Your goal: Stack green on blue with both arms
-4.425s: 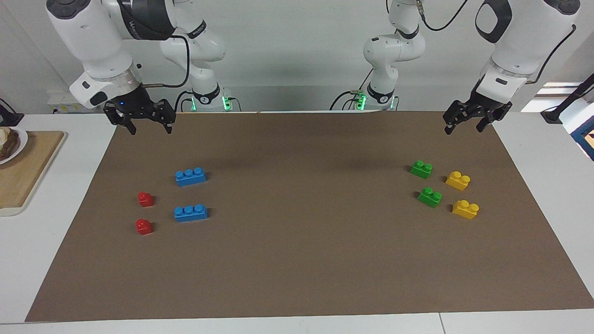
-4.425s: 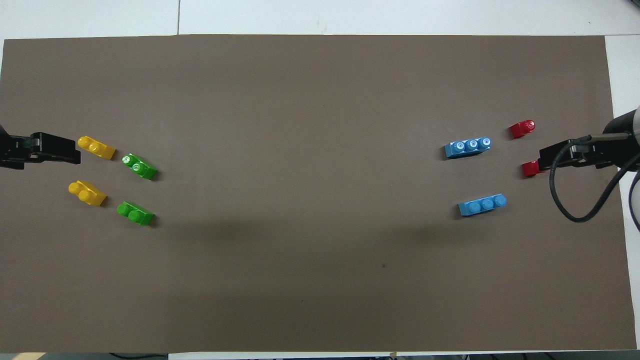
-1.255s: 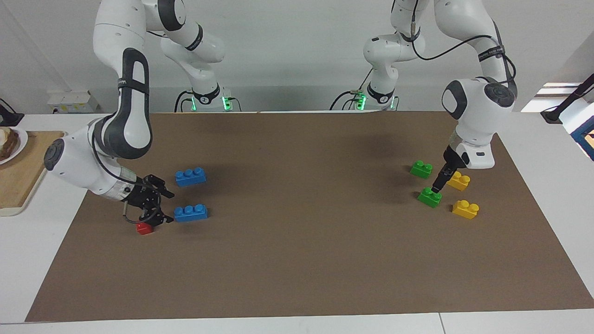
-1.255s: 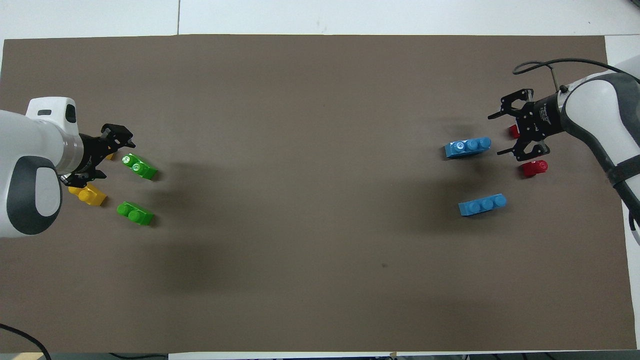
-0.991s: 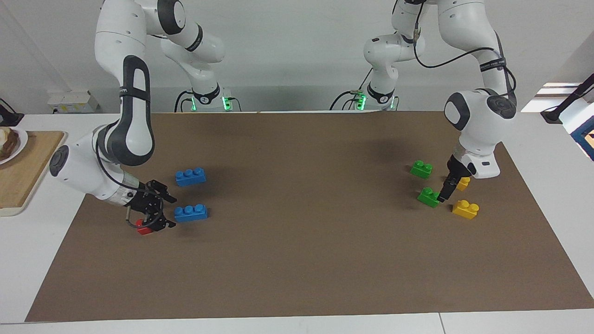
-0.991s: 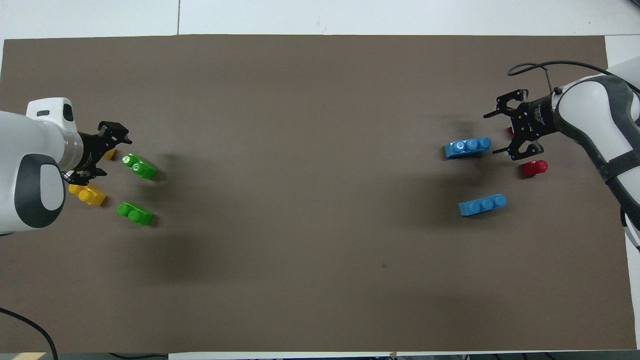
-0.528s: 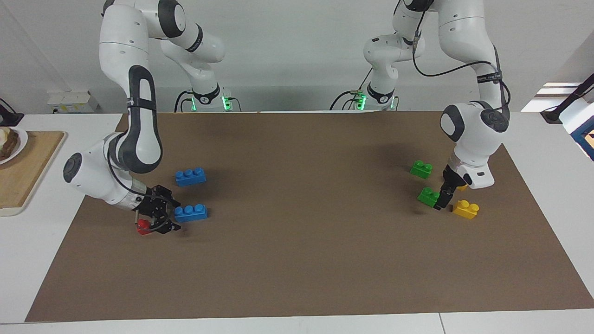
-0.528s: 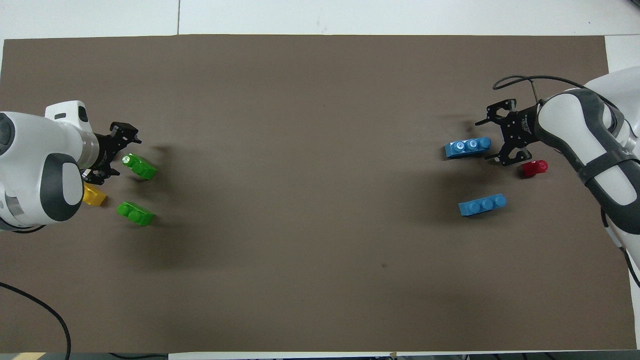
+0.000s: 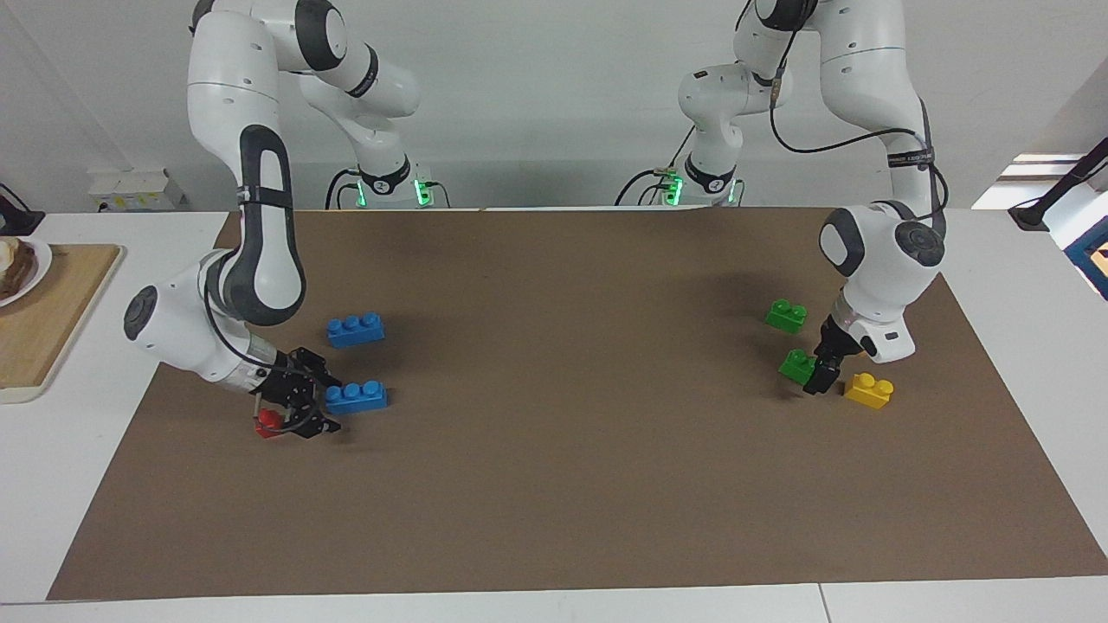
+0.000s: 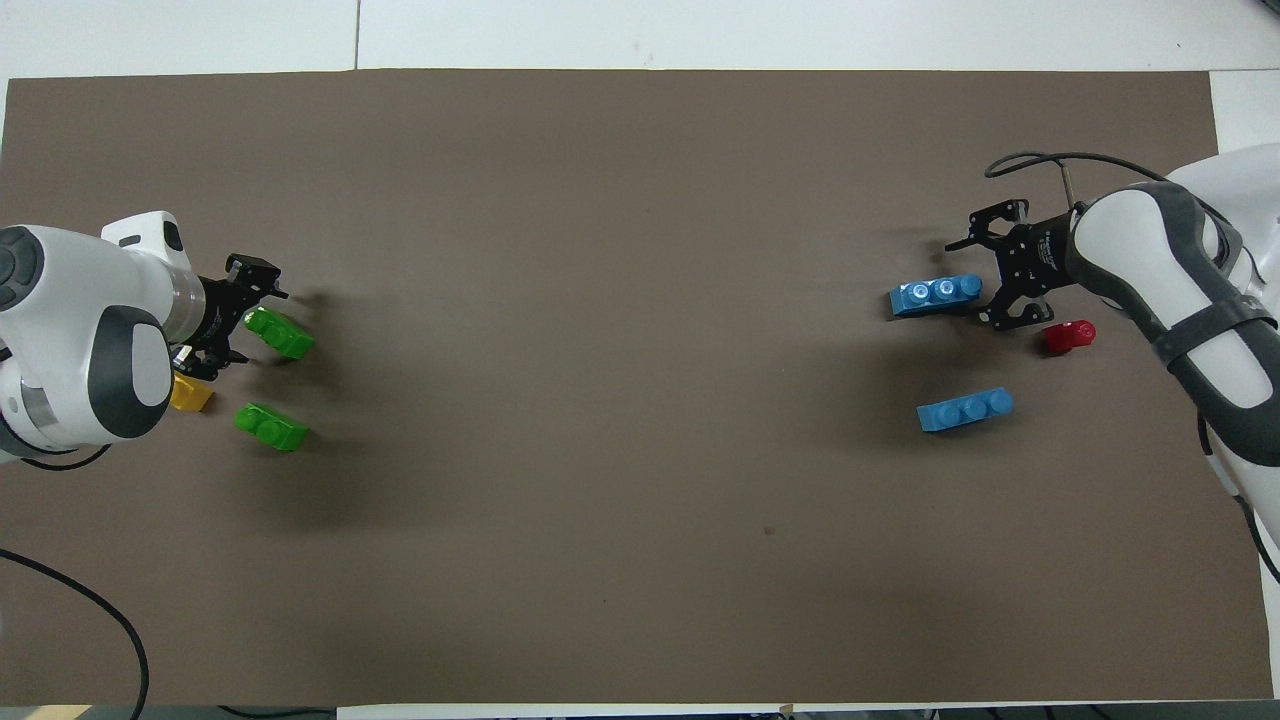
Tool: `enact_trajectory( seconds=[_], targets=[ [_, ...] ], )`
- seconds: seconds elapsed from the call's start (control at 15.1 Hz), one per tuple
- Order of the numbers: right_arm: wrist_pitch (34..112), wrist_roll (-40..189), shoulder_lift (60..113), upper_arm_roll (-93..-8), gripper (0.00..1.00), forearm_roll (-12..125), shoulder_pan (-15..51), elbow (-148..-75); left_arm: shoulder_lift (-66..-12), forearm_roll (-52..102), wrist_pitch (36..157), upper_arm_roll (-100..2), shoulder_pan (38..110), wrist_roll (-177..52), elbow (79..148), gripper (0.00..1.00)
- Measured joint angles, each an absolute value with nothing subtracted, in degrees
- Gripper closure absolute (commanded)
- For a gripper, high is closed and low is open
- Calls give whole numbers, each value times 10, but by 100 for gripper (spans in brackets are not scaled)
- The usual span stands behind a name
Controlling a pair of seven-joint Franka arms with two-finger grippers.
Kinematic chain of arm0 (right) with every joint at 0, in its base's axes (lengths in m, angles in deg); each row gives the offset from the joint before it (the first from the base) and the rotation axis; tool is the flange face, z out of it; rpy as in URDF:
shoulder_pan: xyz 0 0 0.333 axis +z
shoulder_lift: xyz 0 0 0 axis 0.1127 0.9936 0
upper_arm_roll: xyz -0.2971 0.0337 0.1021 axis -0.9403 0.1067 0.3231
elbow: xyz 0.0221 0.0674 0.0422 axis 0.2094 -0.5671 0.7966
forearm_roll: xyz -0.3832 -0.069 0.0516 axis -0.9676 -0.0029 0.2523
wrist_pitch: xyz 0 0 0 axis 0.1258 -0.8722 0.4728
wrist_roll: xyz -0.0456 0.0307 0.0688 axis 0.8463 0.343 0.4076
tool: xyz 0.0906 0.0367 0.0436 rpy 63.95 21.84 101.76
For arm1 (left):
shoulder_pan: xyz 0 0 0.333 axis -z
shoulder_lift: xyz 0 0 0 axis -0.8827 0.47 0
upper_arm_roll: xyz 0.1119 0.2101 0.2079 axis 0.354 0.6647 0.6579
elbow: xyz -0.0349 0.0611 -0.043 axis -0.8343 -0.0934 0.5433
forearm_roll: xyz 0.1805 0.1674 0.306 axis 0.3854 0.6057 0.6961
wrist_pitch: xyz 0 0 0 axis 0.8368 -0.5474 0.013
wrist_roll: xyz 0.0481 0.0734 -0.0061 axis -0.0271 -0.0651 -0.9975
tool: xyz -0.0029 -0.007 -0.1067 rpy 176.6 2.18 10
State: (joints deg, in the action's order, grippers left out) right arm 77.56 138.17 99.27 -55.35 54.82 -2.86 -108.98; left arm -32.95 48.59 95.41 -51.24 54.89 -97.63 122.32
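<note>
Two blue bricks lie toward the right arm's end of the table. My right gripper [image 9: 325,401] [image 10: 975,282] is low and open, its fingertips at the end of the blue brick [image 9: 356,396] [image 10: 935,293] farther from the robots. The other blue brick [image 9: 355,329] [image 10: 965,409] lies free. Two green bricks lie toward the left arm's end. My left gripper [image 9: 818,379] [image 10: 258,325] is low and open at the end of the farther green brick [image 9: 798,366] [image 10: 282,335]. The nearer green brick [image 9: 785,315] [image 10: 271,426] lies free.
A red brick [image 9: 267,421] [image 10: 1070,335] lies beside my right gripper. A yellow brick [image 9: 868,389] lies beside my left gripper, and another [image 10: 190,395] is hidden under that arm. A wooden board [image 9: 39,320] holding a plate stands off the brown mat [image 9: 554,484].
Both arms have come down from their raised start. Over the last second the right gripper has closed in on the farther blue brick and the left gripper has stayed close to the farther green brick. No brick has moved.
</note>
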Motion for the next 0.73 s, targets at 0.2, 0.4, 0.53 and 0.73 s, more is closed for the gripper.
enact_trajectory(
  seconds=[0.2,0.4,0.53,0.73],
  targets=[
    [776,1382,993,-553,100,549,-29,-1092,-329,486,953,-515,549,-976,1223,3],
    [776,1356,992,-550,100,550,-28,-1087,-329,486,953,-516,549,-973,1223,10],
    [776,1330,992,-548,100,550,-24,-1080,-328,486,953,-516,549,-968,1223,13],
    [754,1407,989,-546,100,560,-9,-1042,-328,486,953,-516,549,-965,1223,62]
  ],
)
